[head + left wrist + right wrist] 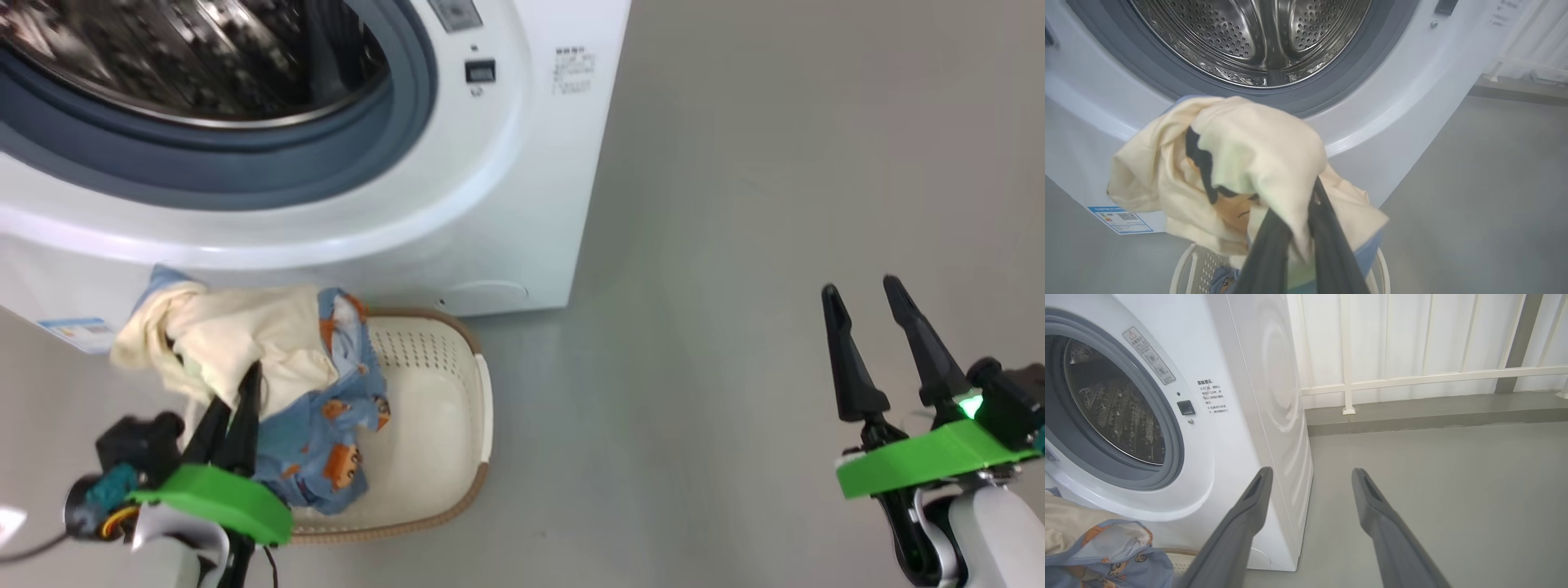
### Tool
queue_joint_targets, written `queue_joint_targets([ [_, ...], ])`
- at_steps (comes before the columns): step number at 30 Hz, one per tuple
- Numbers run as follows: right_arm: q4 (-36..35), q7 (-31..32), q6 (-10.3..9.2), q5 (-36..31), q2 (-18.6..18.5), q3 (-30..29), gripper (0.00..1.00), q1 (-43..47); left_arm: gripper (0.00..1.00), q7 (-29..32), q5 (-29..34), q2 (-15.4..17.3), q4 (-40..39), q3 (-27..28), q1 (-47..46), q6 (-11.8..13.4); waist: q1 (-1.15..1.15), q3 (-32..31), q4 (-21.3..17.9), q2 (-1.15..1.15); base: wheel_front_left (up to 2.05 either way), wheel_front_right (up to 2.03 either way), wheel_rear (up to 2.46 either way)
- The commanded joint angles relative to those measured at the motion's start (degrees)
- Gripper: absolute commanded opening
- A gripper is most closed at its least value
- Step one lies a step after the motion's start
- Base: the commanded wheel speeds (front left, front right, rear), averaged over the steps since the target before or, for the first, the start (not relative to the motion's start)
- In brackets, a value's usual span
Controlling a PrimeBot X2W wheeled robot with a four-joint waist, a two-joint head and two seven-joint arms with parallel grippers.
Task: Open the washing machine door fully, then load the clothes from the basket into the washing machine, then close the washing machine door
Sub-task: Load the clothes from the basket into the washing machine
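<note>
blue qr label [1120, 219], warning sticker [1149, 355], washing machine [1237, 428]

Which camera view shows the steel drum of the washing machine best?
The left wrist view: the drum faces the camera, its holes and ribs sharp. The head view shows a blurred lower part of it at the top edge. The right wrist view shows it at a slant.

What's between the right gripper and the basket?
Bare grey floor, as the head view shows. The right gripper hangs open well to the right of the basket, and nothing lies on the stretch between them.
</note>
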Motion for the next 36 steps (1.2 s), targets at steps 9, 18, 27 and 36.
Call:
queue_joint_targets([
  [9,-1.81,-0.45,0.26,-1.09,-1.36,-1.17,1.0,3.85,0.0,-0.62,7.01,-1.29,-13.81,9.72,9.16,0.42,0.01,-5.12,3.05,0.0,0.0,0.0,0.0],
  [18,-2.37,-0.45,0.26,-1.11,-0.96,-2.41,1.0,4.89,0.0,-0.62,10.55,-4.62,-22.7,14.69,15.98,-0.03,0.01,-4.77,3.23,0.0,0.0,0.0,0.0],
  [27,-2.75,-0.45,0.26,-1.04,-0.7,-2.66,1.0,3.64,0.0,-0.62,11.38,-6.38,-23.56,17.2,14.49,-0.79,0.01,-2.14,2.71,0.0,0.0,0.0,0.0],
  [36,-3.21,-0.45,0.26,-0.92,0.31,-2.55,1.0,0.81,0.0,-0.62,12.93,-6.27,-21.9,18.38,4.83,-1.43,0.01,3.32,1.54,0.0,0.0,0.0,0.0],
])
